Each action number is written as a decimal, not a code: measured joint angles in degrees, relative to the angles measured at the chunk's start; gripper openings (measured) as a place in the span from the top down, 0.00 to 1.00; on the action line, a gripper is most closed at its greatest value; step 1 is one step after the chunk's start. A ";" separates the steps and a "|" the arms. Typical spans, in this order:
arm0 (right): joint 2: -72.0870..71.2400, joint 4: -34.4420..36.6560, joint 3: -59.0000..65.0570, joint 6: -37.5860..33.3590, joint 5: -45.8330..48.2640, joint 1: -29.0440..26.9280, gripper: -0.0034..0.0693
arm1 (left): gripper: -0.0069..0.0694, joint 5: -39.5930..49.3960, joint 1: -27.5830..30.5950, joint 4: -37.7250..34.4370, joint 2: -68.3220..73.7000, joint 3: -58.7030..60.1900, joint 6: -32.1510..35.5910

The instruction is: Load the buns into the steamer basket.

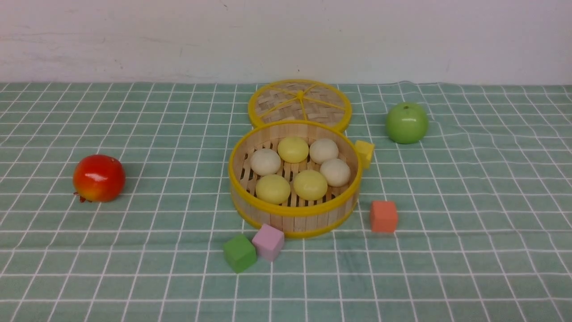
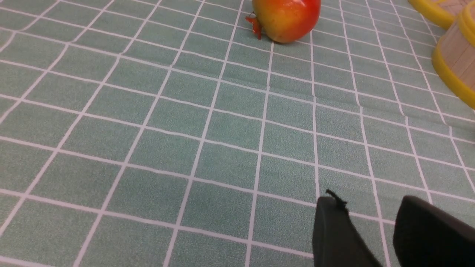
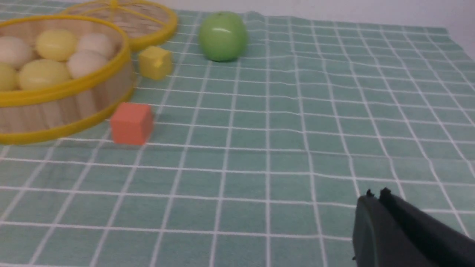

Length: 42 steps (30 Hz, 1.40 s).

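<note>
Both grippers hold nothing: left gripper (image 2: 371, 230) parted, right gripper (image 3: 375, 194) closed (a careless sweep could nudge the steamer basket (image 1: 295, 214), jostling the buns (image 1: 292, 150)).

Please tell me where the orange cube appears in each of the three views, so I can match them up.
Front view: orange cube sits right of the steamer basket, near its front.
Left wrist view: not in it.
Right wrist view: orange cube lies beside the basket's wall.
Shared landmark: the steamer basket, seen in all three.
</note>
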 joint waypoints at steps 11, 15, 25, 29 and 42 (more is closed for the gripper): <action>-5.58 -0.97 8.69 0.00 0.02 -3.81 0.95 | 0.60 -0.13 0.00 0.00 0.00 0.00 0.00; -5.58 -1.03 8.69 0.02 0.07 -3.81 0.94 | 0.60 -0.13 0.00 0.00 0.00 0.00 0.00; -5.58 -1.03 8.69 0.02 0.07 -3.81 0.92 | 0.60 -0.13 0.00 0.00 0.00 0.00 -0.06; -5.58 -1.03 8.69 0.02 0.07 -3.81 0.92 | 0.60 -0.13 0.00 0.00 0.00 0.00 -0.06; -5.58 -1.03 8.69 0.02 0.07 -3.81 0.90 | 0.60 -0.13 0.00 0.00 0.00 0.00 -0.06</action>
